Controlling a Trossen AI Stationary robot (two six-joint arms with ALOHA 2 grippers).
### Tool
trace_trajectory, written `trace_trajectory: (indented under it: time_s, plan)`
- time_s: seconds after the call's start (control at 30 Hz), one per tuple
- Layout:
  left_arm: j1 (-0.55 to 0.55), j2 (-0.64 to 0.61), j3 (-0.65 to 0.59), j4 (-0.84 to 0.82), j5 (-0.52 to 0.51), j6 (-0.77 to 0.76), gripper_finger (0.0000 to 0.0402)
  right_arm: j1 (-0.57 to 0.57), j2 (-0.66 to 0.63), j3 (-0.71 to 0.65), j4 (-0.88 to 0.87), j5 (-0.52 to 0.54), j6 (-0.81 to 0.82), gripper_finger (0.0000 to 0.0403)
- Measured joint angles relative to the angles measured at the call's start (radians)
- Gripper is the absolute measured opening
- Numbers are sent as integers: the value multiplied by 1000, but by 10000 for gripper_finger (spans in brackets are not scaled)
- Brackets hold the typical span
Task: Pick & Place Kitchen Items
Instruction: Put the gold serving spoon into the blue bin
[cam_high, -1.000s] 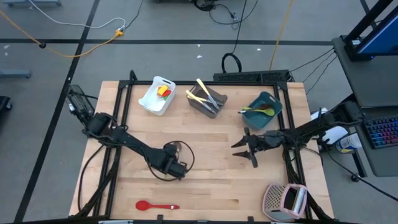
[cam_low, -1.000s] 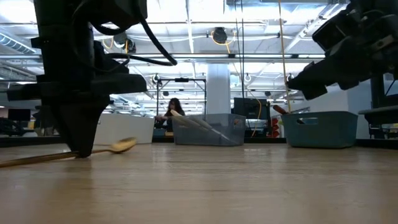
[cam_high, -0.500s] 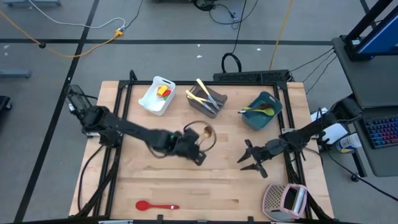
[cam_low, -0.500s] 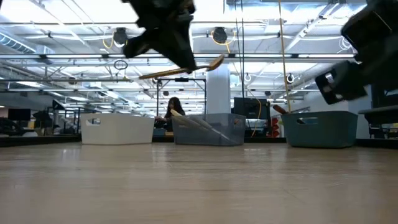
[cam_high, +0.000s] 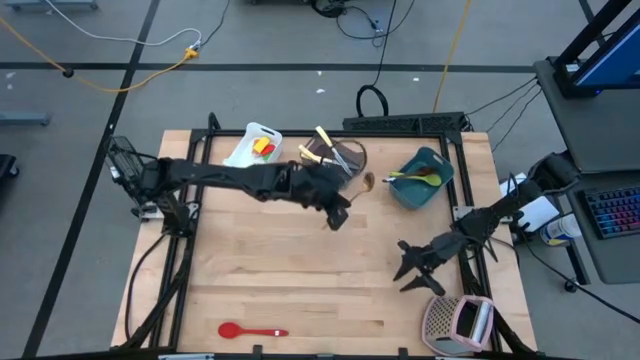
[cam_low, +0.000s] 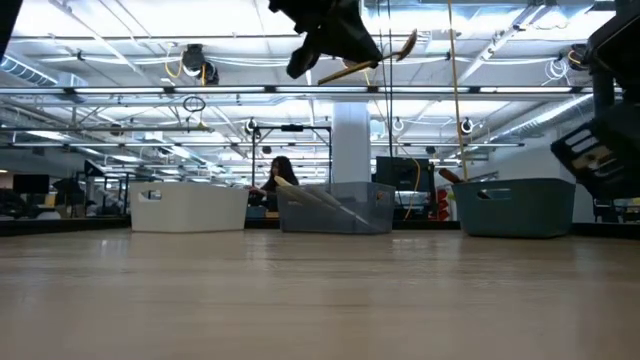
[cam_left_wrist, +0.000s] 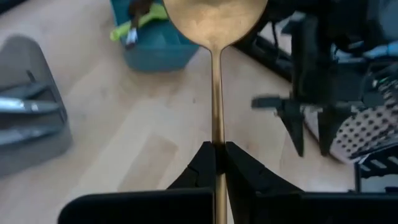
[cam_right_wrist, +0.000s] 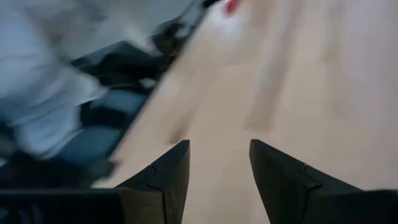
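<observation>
My left gripper (cam_high: 345, 198) hangs high over the table's far middle, just on the near side of the grey tub (cam_high: 335, 160), shut on the gold ladle (cam_left_wrist: 214, 74). The ladle's bowl (cam_high: 366, 182) points toward the teal tub. My right gripper (cam_high: 408, 270) is open, low near the table's right side, just beyond the grater (cam_high: 458, 322). A red spoon (cam_high: 252, 331) lies flat by the near edge. Cream-handled utensils stick out of the grey tub; lime and red ones lie in the teal tub. My left gripper pinches the gold ladle's thin handle (cam_left_wrist: 216, 140) between its two fingers (cam_left_wrist: 202, 163). The fingers lie along the handle, which runs on forward to the bowl (cam_left_wrist: 214, 18). The ladle is lifted clear, nearly level, its bowl end slightly raised (cam_low: 408, 45).
A white tub (cam_high: 252, 153) holding yellow and red items stands at the far left. The perforated grater sits at the near right corner. Bare wood (cam_high: 300, 270) spreads across the middle. A person sits far behind the table (cam_low: 280, 178).
My left gripper has lifted the gold ladle off the table near the middle and carried it up and toward the far right, to the near side of the grey tub. My right gripper has moved toward the near edge, closer to the grater, staying open.
</observation>
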Motion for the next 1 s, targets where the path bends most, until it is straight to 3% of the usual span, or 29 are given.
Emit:
trace_trajectory:
  time_s: [0.13,0.27,0.33,0.43,0.5,0.53,0.63,0.7,0.87,1.0]
  plan:
    - [47,-1,12,10,73,28,4,26,0,0,39,-62,48,160]
    - [64,-1,13,25,98,60,8,31,0,0,124,67,-134,160]
    - [60,-1,13,17,84,85,8,31,0,0,187,264,-294,160]
    - [41,-1,13,27,54,133,4,16,0,0,306,707,-371,160]
    - [22,-1,13,65,53,153,6,-23,-1,0,373,862,-376,160]
    - [13,-1,13,90,53,163,8,-49,0,0,404,853,-390,160]
    - [-11,-1,13,160,54,195,9,-149,14,4,492,631,-367,160]
    - [-23,-1,13,193,43,214,5,-207,35,17,528,539,-304,160]
    - [-45,-2,13,287,-10,228,13,-300,108,96,553,406,-289,160]
    - [-46,-2,13,289,-35,232,11,-334,164,189,600,378,-342,160]
